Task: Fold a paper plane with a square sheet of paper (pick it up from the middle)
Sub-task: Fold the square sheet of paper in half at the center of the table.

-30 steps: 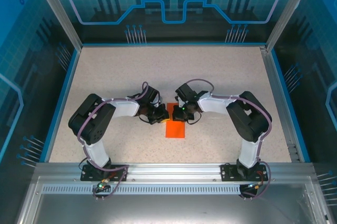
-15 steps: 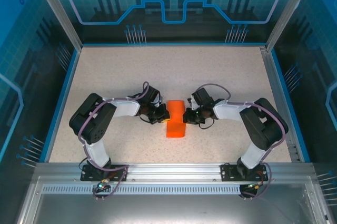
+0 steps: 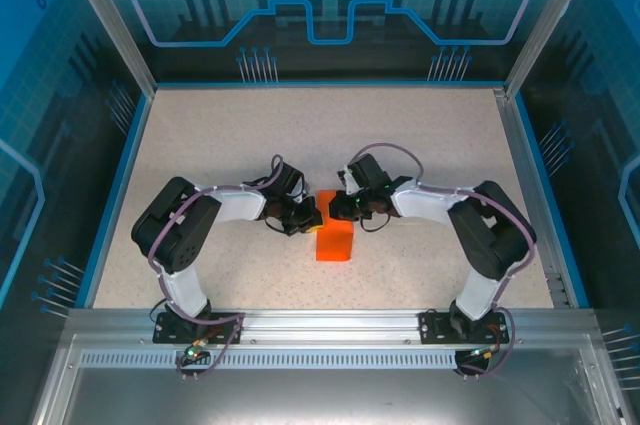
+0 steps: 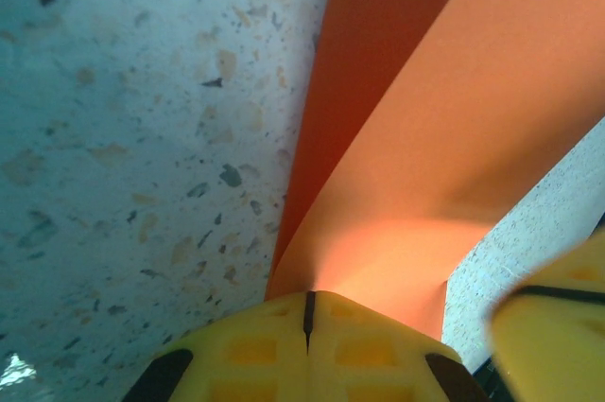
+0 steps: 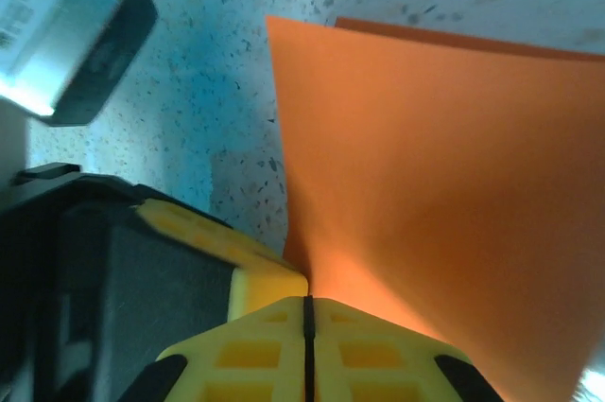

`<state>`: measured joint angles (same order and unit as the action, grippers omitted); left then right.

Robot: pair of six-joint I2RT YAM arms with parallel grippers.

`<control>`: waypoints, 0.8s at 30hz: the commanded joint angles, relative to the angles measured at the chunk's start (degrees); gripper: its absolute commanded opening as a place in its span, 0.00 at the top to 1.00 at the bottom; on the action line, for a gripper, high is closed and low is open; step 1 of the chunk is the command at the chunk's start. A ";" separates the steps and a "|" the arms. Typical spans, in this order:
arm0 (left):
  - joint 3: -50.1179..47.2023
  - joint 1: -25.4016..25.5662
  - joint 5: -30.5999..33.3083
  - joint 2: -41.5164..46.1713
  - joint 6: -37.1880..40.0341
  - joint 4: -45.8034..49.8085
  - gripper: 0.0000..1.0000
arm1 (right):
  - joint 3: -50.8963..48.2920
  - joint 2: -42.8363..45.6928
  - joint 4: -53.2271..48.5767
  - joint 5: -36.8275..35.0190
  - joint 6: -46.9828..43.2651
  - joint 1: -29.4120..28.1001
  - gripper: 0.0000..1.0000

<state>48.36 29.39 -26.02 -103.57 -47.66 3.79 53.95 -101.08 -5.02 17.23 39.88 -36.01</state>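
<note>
The square sheet of paper point(image 3: 335, 241) is bright orange and lies doubled over into a narrow oblong on the speckled table, between the two arms. My left gripper point(image 3: 311, 221) is at its upper left edge. In the left wrist view its yellow jaws point(image 4: 308, 296) are shut, and the sheet point(image 4: 454, 137) rises straight out of their tip. My right gripper point(image 3: 342, 209) sits at the sheet's top end. It is shut point(image 5: 307, 300) and empty just above the orange sheet point(image 5: 435, 166), close beside a left finger point(image 5: 248, 253). The paper plane is not folded yet.
The beige speckled table point(image 3: 300, 135) has a blue raised rim and glass walls on three sides. An aluminium rail point(image 3: 330, 325) carries both arm bases at the near edge. A silver and black block point(image 5: 66, 33) of the left wrist hangs close to the right gripper.
The right gripper swung out to the right, then came back left to the sheet's top end. The left gripper stayed in place.
</note>
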 commanded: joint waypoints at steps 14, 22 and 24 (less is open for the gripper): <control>-4.76 0.32 10.86 -6.73 0.33 12.40 1.00 | -12.78 -1.31 6.95 1.23 0.82 7.69 0.93; -5.34 0.26 10.91 -7.26 0.32 11.94 1.00 | -15.28 7.10 5.01 -0.15 -1.01 13.73 0.93; -4.97 0.29 10.90 -7.20 0.50 12.24 1.00 | -13.26 8.71 3.98 0.32 -1.25 11.96 0.93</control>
<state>48.23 29.43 -26.28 -103.83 -47.68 3.16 38.94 -94.83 3.31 19.86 40.27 -23.27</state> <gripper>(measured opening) 0.048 0.072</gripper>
